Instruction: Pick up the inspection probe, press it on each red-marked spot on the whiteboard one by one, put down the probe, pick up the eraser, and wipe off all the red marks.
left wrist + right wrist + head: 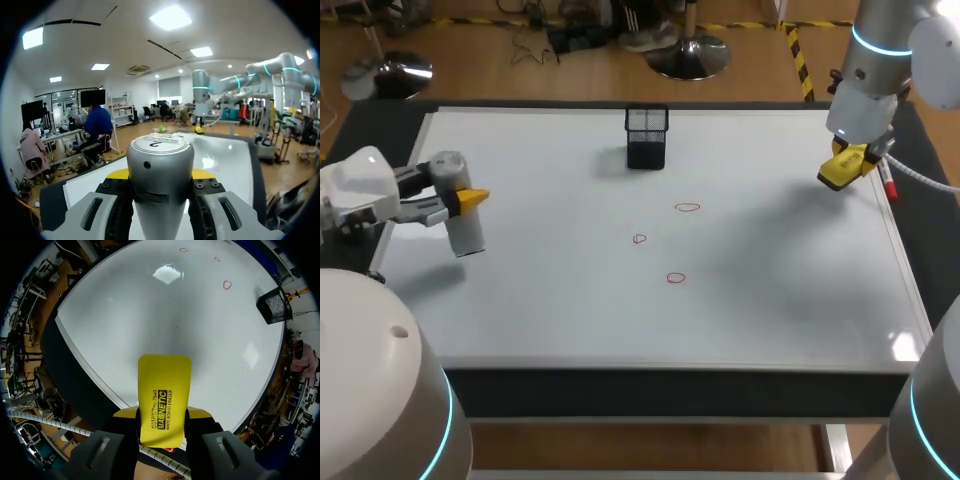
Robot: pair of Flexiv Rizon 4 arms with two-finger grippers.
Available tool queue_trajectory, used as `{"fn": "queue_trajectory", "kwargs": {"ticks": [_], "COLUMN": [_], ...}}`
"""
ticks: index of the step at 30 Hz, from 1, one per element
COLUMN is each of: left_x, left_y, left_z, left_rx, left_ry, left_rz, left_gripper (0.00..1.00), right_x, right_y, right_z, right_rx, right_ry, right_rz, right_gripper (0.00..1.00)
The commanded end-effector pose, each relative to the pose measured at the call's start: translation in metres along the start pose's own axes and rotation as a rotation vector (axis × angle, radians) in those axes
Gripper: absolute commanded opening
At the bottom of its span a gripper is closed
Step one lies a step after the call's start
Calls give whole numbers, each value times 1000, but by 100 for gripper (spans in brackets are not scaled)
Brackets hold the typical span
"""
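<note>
The whiteboard (770,300) carries three small red marks near its middle (688,208) (639,239) (676,278); the right wrist view shows them far ahead (227,285). The probe (462,225), a silver cylinder, hangs over the board's left side with my left gripper (470,200) shut on it. In the left wrist view its flat top (160,150) sits between the yellow tips. My right gripper (852,158) is above the board's far right edge, shut on the yellow eraser (838,172), which sticks out past the fingers (164,390).
A black mesh holder (646,137) stands at the middle of the board's back edge and also shows in the right wrist view (274,305). A small red and white pen-like thing (888,186) lies by the right edge, under my right arm.
</note>
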State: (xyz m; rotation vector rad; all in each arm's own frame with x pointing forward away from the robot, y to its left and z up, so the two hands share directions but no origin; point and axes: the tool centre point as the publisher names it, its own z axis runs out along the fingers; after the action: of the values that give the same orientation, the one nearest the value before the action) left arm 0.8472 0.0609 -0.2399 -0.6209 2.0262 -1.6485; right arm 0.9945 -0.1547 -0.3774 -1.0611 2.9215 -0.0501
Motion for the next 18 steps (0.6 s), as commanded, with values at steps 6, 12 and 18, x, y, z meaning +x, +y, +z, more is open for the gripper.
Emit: {"fn": "queue_trajectory", "kwargs": {"ticks": [6, 12, 18], "left_x": [4, 4, 4], "left_y": [-1, -1, -1], "left_z": [-12, -12, -12], "left_rx": [5, 5, 5], "left_ry": [-45, -45, -45], "left_rz": [-3, -3, -3], "left_gripper": [0, 0, 0], "right_x": [0, 0, -6], "right_y": [-1, -1, 6], "right_z": [-1, -1, -8], "right_rx": [2, 2, 35], "right_ry": [2, 2, -4], "right_rz": [-2, -2, -18], "right_gripper": [0, 0, 0]}}
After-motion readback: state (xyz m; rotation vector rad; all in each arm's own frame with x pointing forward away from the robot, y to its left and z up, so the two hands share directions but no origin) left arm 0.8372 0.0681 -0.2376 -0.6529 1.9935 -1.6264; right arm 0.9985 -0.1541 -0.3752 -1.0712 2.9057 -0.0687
